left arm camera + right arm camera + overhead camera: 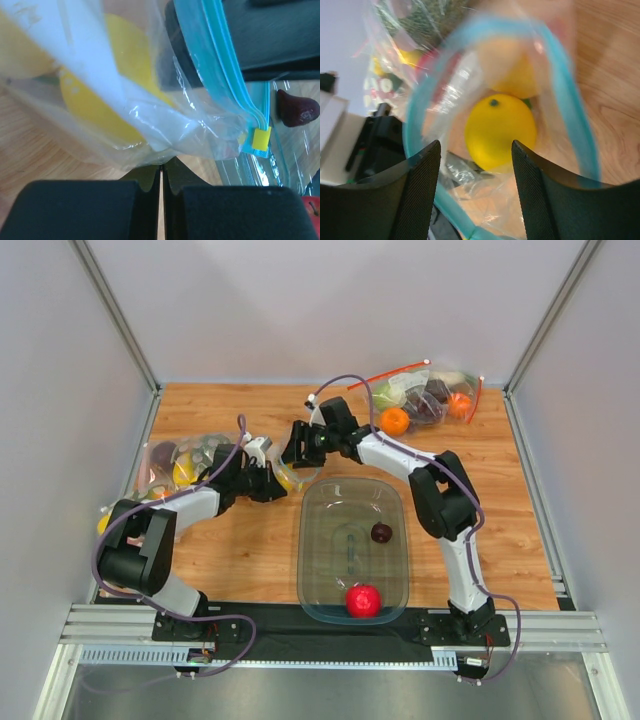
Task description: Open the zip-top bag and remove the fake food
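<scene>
The small clear plastic zip-top bag (210, 115), left of centre on the worktop (250, 550), is pinched by the closed left gripper (161, 172); the right gripper (476, 150) is held spread before the round yellow plastic lemon (500, 131) inside.

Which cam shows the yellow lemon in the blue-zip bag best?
Right wrist: it looks straight into the clear blue-zip plastic bag, so the round yellow plastic lemon shows nearly whole. Left wrist gives a yellow patch behind crumpled film; top external, barely a sliver.

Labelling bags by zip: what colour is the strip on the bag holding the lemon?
Light blue zip strip, clearest in the left wrist view.
</scene>
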Motion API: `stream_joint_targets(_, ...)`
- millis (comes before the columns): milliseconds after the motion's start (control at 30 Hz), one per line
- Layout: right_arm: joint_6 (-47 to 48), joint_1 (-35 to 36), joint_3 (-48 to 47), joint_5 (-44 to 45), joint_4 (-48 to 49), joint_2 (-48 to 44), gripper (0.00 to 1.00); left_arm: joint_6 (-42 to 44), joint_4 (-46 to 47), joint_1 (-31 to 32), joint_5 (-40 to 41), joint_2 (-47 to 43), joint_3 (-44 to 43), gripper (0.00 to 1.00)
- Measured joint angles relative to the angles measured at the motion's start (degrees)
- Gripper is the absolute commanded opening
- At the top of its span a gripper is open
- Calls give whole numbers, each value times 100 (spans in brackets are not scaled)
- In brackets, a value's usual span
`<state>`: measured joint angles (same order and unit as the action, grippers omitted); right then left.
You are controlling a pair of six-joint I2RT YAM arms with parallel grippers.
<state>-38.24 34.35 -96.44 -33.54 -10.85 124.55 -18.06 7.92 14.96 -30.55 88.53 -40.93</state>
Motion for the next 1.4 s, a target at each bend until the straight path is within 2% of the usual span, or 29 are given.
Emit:
stream_joint_targets(267, 564, 138, -4, 566, -732, 155, 61, 153, -304, 28, 260, 0, -9, 0)
stream_joint_targets(833, 1123, 450, -201, 553, -988, 192, 70, 238, -535, 39, 254, 0, -9, 0)
stream_joint_targets(1133, 1394, 605, -1016, 754, -1325, 673, 70, 350, -564, 114, 256, -37, -9, 0)
stream_joint_targets(1400, 1797, 769, -1228, 1215, -1716, 817, 70, 411, -671, 116, 260, -98, -9, 0)
